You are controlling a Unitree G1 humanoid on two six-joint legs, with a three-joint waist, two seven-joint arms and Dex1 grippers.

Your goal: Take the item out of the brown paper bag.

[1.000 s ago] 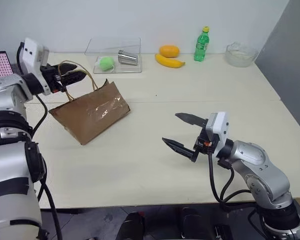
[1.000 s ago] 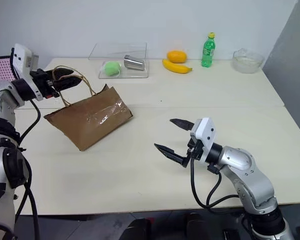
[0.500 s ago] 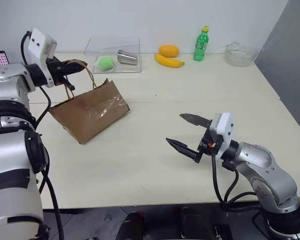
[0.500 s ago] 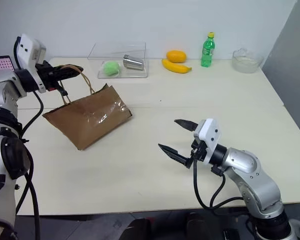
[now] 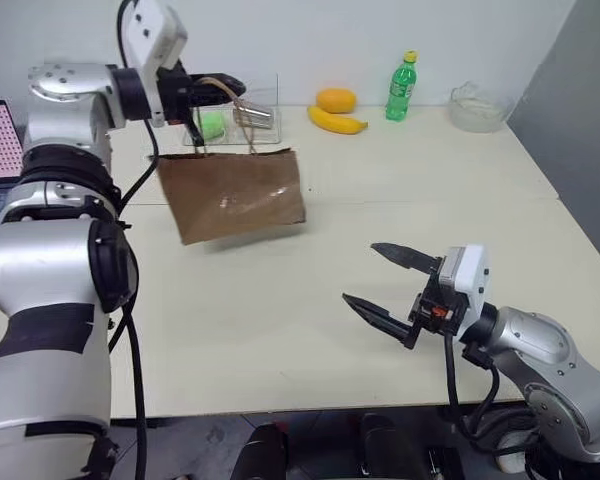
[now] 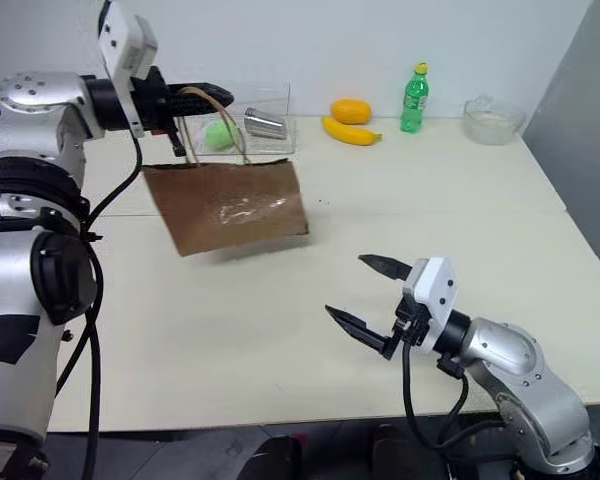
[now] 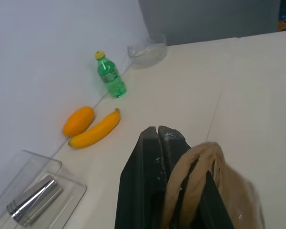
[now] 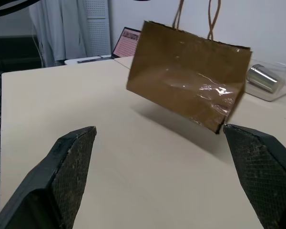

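The left hand (image 5: 225, 88) was clamped tight on the loop handles (image 5: 242, 108), its fingers pointing level across the back of the counter (image 5: 280, 320). Held that way, the bag (image 5: 235, 195) hung clear of the counter, its mouth up and its base tilted, lower at the left corner. The likely reason for the high grip was to keep the mouth within reach of the other arm, or to ready the bag for tipping. The item could not be seen; judging from the task, it was probably inside the bag, though nothing bulged plainly through the paper. A shiny tape patch (image 5: 242, 200) showed on the bag's front face.

Behind the bag, along the wall, sat a clear box (image 5: 242, 118) with a green ball (image 5: 212, 125) and a metal cup (image 5: 256, 116) in it, then an orange (image 5: 337, 100) touching a banana (image 5: 338, 122), a green bottle (image 5: 402, 88) and a glass bowl (image 5: 479, 108). All stood well apart from the work.

The right hand (image 5: 388, 290) waited well above the near counter, fingers spread wide and holding nothing, pointed toward the bag but well short of it. That stance suited a reach into the mouth.
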